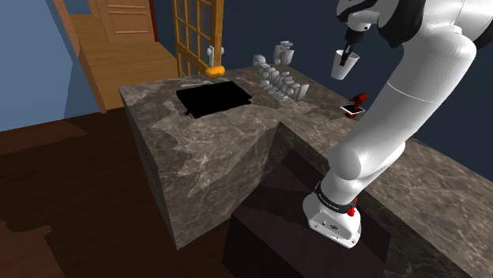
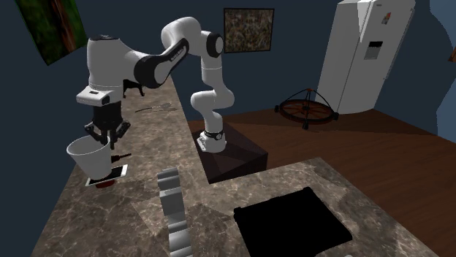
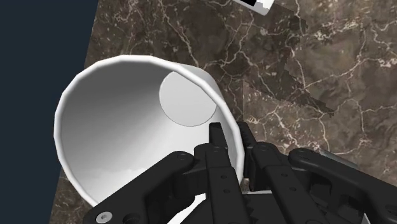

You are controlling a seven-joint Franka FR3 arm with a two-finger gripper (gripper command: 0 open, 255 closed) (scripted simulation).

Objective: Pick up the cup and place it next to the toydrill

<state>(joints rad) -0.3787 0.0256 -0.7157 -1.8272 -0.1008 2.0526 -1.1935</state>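
We see black hand (image 3: 231, 135) clamped on plain white cup (image 3: 127, 121) by its rim, aloft just above black-and-white phone-like device (image 1: 357, 101) at bench (image 2: 146, 186) edge.

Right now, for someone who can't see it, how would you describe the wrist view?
The black gripper pinches a white cup by its wall, one finger inside the rim and one outside. Beyond the cup lies a dark veined countertop.

Dark stone counter (image 1: 205, 150), wooden floor (image 1: 71, 205), white fridge (image 2: 365, 51), blue walls (image 2: 292, 73).
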